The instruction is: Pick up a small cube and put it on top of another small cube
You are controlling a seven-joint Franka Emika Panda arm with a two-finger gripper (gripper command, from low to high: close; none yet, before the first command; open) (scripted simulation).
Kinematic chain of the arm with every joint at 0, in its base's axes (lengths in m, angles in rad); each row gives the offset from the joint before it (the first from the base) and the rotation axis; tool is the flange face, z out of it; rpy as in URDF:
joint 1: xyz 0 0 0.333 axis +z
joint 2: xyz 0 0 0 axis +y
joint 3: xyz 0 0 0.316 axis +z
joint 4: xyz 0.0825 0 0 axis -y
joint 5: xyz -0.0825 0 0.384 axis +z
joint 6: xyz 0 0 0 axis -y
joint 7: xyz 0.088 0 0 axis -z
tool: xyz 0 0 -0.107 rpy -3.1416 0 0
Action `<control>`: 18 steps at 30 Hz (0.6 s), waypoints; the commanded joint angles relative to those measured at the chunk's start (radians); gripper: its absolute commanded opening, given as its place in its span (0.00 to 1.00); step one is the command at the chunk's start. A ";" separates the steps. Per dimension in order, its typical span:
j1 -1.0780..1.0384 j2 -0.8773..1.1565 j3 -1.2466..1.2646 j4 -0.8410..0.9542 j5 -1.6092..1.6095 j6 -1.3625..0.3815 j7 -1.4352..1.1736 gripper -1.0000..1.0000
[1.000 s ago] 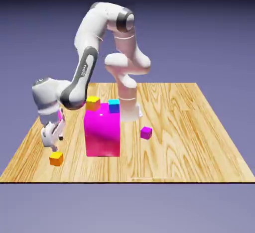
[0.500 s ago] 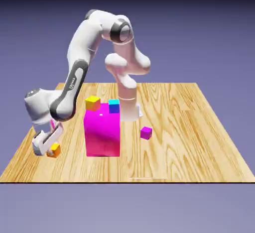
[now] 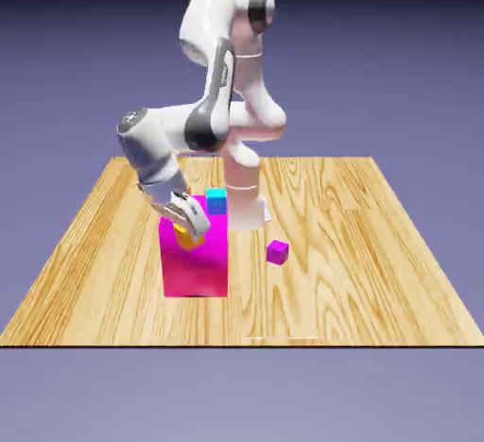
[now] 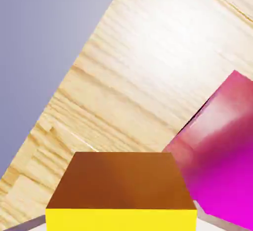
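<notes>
Exterior view: the white arm (image 3: pixel 216 91) bends down from its base and brings the gripper (image 3: pixel 189 227) in at a slant over the left part of the big magenta block (image 3: pixel 198 268). The two fingers are closed tight on the small cube (image 3: pixel 190 238), orange, which hangs clear of the wooden table (image 3: pixel 359 242). From this side it shows in front of the block's upper left face, near the top edge; whether it touches the block cannot be told. The hand covers the block's top left corner.

A small cube with a cyan top and blue side (image 3: pixel 216 201) sits on the back right of the block's top, just beside the gripper but apart from it. A small purple cube (image 3: pixel 277 252) lies on the table to the exterior view's right of the block, well apart from the hand.

Hand view: the small cube (image 4: pixel 123 180) fills the bottom middle, large, orange on its broad face with a bright yellow band along the lower edge, and it hides the fingertips. The block (image 4: pixel 222 166) rises at the right, tilted, with table planks (image 4: pixel 138 77) beyond.
</notes>
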 commanded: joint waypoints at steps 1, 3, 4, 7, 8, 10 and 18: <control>0.005 -0.036 0.015 -0.014 -0.022 -0.023 -0.020 0.00; 0.020 -0.109 0.044 -0.042 -0.061 -0.067 -0.062 0.00; 0.027 -0.145 0.059 -0.056 -0.080 -0.089 -0.083 0.00; 0.049 -0.254 0.103 -0.098 -0.137 -0.156 -0.145 0.00; 0.042 -0.290 0.106 -0.111 -0.160 -0.176 -0.153 0.00; 0.030 -0.362 0.112 -0.137 -0.207 -0.218 -0.169 0.00; -0.022 -0.466 0.094 -0.288 -0.298 -0.158 -0.172 0.00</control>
